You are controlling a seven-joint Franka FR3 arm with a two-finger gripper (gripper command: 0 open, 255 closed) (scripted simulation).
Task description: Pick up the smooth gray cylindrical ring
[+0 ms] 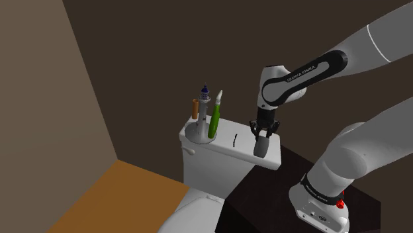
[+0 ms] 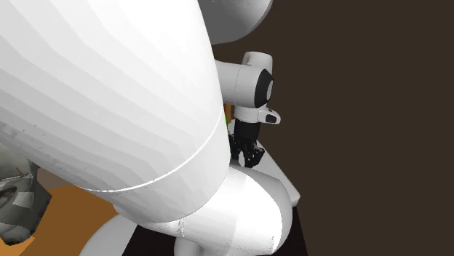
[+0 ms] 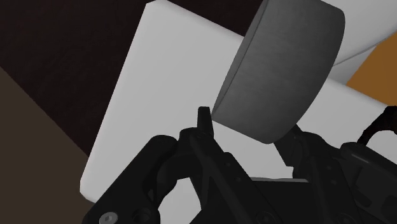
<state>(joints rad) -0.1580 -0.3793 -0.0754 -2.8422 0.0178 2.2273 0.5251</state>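
White arm (image 1: 311,69) bent down over a toilet tank (image 1: 212,162), round grey stand with a tower-like column, green bottle and orange cylinder at its far end, grey ring (image 3: 280,70) on edge at the near end, axis roughly level, black gripper (image 1: 263,136) clasping it from above.

A round grey stand stands at the tank lid's (image 1: 222,143) end on the shoulder view's left. The ring (image 1: 262,149) is over the opposite end (clasped between the gripper's (image 1: 263,136) fingers). The toilet bowl (image 1: 192,215) lies before the tank.
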